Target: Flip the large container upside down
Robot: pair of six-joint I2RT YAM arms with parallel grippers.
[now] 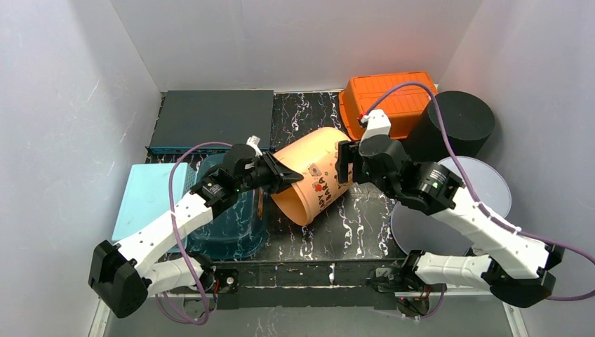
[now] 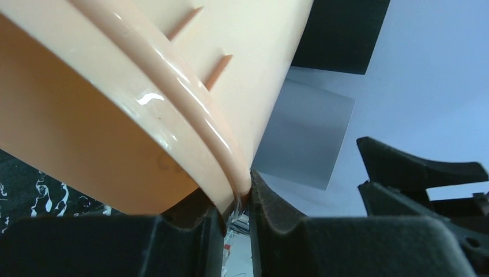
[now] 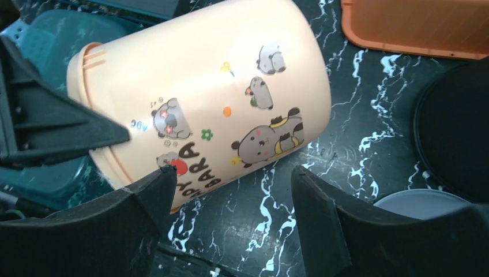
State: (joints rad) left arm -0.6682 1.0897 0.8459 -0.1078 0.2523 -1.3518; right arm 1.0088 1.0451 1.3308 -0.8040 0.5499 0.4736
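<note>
The large container point(image 1: 312, 175) is a peach tub with cartoon animals, lying tilted on its side on the black marbled table, mouth toward the near left. My left gripper point(image 1: 284, 179) is shut on its rim. In the left wrist view the rim point(image 2: 228, 167) is pinched between the two pads of the left gripper point(image 2: 245, 196). My right gripper point(image 1: 344, 165) stands open beside the tub's far right wall. In the right wrist view the container point(image 3: 213, 92) lies just beyond the right gripper point(image 3: 233, 176), whose left fingertip point(image 3: 164, 173) overlaps its printed side; contact is unclear.
An orange bin point(image 1: 389, 102) and a black cylinder point(image 1: 456, 123) stand at the back right. One grey round lid lies on the right. A teal bin point(image 1: 231, 217) and a light blue lid point(image 1: 147, 196) sit left, with a dark flat box point(image 1: 214, 116) behind.
</note>
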